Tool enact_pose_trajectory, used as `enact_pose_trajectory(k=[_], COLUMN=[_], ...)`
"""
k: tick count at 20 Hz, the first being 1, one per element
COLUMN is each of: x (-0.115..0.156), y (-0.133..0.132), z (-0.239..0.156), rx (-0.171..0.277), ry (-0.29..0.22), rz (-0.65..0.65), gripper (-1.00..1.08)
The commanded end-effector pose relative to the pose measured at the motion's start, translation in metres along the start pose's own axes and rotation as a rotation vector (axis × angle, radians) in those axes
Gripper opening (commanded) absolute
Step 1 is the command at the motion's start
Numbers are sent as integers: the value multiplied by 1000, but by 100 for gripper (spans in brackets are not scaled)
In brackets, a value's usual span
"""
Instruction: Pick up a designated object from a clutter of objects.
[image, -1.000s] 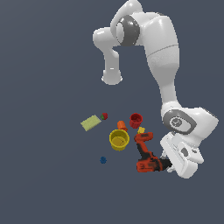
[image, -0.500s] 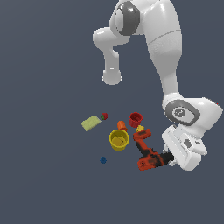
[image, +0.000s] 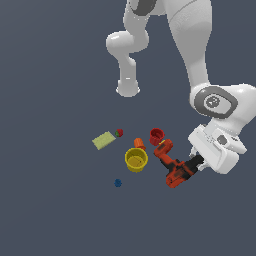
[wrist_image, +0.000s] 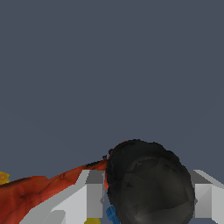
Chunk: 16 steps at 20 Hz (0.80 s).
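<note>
The red-orange power drill (image: 167, 156) lies tilted at the exterior view's right edge of the clutter, its red body pointing toward the red cup (image: 156, 134). My gripper (image: 192, 166) is shut on the drill's black end. In the wrist view that black end (wrist_image: 148, 175) fills the gap between my two pale fingers (wrist_image: 94, 192), and the red body (wrist_image: 39, 192) runs off to one side. The clutter also holds a yellow cup (image: 136, 159), an orange cylinder (image: 139, 144), a pale green card (image: 103, 140), a red-green berry (image: 119, 132) and a blue ball (image: 118, 183).
The arm's white base (image: 128, 89) stands behind the clutter. The yellow cup and orange cylinder sit close to the drill on the exterior view's left. The floor is a plain dark grey surface (image: 50, 210) all around.
The drill has swung and risen with my gripper: its red body now points up toward the red cup. My wrist has shifted slightly up in the exterior view. The red cup and the small yellow piece beside it have shifted slightly; the other items stay put.
</note>
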<state>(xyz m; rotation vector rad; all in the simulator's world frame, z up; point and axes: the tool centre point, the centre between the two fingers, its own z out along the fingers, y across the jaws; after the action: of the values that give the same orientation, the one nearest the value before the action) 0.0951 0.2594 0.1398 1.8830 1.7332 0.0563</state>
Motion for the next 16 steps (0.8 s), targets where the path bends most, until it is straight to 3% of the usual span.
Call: enact_pose_trajectory(k=[1,16], x=[-8,-56], y=[0,-12], z=[-27,-172], rx=[-5,0], ry=[4,2], rz=[1,0], gripper=[-100,-100])
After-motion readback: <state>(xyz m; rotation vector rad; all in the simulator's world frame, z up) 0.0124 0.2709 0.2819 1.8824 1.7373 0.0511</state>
